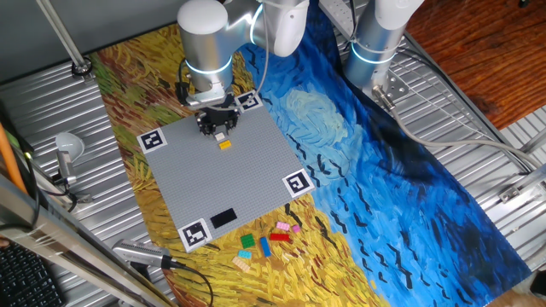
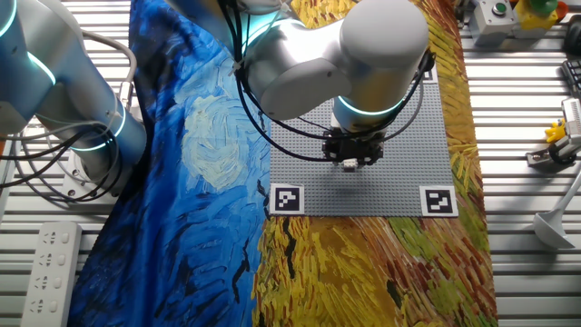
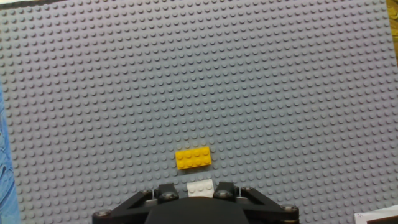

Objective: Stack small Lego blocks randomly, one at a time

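Note:
My gripper (image 1: 218, 130) hangs just above the far part of the grey baseplate (image 1: 247, 183). It is shut on a small white Lego block (image 3: 201, 187), which sits between the two fingers (image 3: 165, 190). The block also shows under the hand in the other fixed view (image 2: 349, 164). An orange-yellow block (image 3: 193, 157) sits on the baseplate just ahead of the held block, and shows in one fixed view (image 1: 225, 145). Several loose blocks lie on the cloth off the plate's near edge: red (image 1: 280, 236), blue (image 1: 265, 246), teal (image 1: 246, 242), green (image 1: 281, 227), pink (image 1: 295, 228), tan (image 1: 243, 263).
A flat black rectangle (image 1: 223, 217) lies on the baseplate's near edge. Black-and-white markers (image 1: 297, 182) sit at the plate's corners. A second arm's base (image 1: 375, 43) stands at the back right. A painted cloth (image 1: 409, 196) covers the table.

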### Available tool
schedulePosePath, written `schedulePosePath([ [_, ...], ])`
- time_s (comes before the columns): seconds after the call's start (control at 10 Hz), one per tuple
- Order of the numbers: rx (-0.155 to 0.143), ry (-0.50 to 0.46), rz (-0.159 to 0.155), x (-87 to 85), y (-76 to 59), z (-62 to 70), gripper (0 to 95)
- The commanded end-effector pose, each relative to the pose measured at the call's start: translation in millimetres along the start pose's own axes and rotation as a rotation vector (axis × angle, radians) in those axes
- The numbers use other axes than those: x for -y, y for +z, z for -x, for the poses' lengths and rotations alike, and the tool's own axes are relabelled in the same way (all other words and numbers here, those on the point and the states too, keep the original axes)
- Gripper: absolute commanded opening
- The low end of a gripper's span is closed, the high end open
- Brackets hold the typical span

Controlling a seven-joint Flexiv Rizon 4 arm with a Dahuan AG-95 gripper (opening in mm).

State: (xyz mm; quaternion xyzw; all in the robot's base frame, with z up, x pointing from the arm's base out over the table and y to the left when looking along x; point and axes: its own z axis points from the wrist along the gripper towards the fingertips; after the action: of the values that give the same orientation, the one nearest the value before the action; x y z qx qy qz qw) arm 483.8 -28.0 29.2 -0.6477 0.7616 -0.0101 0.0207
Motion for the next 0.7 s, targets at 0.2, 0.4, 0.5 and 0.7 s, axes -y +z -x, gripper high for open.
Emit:
schedulePosePath([
  [0.2, -0.039, 0.099, -0.005, -4.9, -20.7, -1.8, 38.0],
  [0.4, -0.049, 0.207, -0.008, -6.5, -29.8, -0.9, 19.0],
  [0.5, -0.052, 0.25, -0.008, -7.4, -34.2, -0.4, 0.0],
  [0.7, -0.045, 0.356, -0.006, -8.7, -40.1, 0.3, 0.0],
])
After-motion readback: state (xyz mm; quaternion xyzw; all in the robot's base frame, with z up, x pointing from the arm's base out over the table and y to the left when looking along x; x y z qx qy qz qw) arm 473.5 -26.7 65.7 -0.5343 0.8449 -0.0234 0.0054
